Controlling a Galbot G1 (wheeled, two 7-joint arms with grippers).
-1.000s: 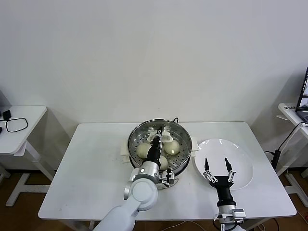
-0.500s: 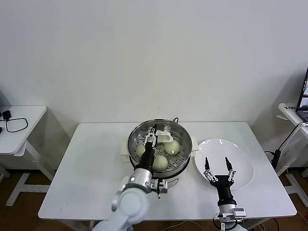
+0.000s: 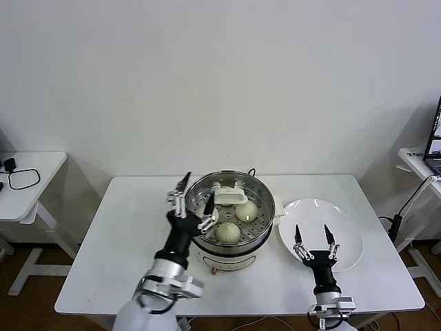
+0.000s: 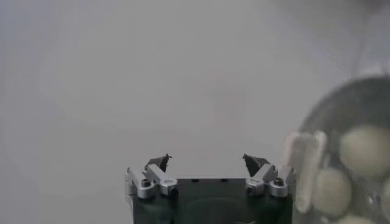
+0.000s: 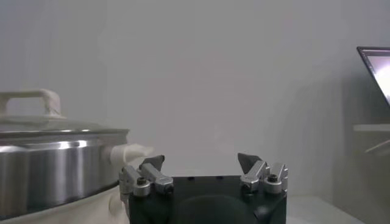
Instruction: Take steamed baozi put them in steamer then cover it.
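Hovering over the left rim of the steamer [image 3: 229,217], the left gripper [image 3: 193,195] had its fingers [image 3: 183,183] spread apart and held nothing. In the left wrist view the same gripper [image 4: 207,163] showed both dark fingertips wide apart with only bare wall between them, the steamer [image 4: 365,109] blurred off to one side.

The steamer sat near the middle of the white worktop [image 3: 124,241] on its white base. The clear lid with its white handle [image 3: 230,196] lay on top of the pot. Through the glass, three steamed buns [image 3: 228,232] were visible on the perforated tray: one at the near side, one to the right [image 3: 247,210], and one partly hidden behind the left gripper. Could not tell whether a fourth bun was in there. In the left wrist view the buns [image 4: 365,143] showed as pale blurred rounds beside the lid handle [image 4: 304,170].

The right gripper [image 3: 313,236] was parked at the near right of the worktop, fingers open and pointing up, in front of the near edge of the white plate [image 3: 337,221], which lay just right of the steamer. In the right wrist view its fingertips [image 5: 153,162] stood apart and gripped nothing, with the steel wall of the steamer [image 5: 55,170] and the lid handle [image 5: 30,100] beyond. A side desk [image 3: 34,172] stood at far left with a black cable [image 3: 21,181] on it.
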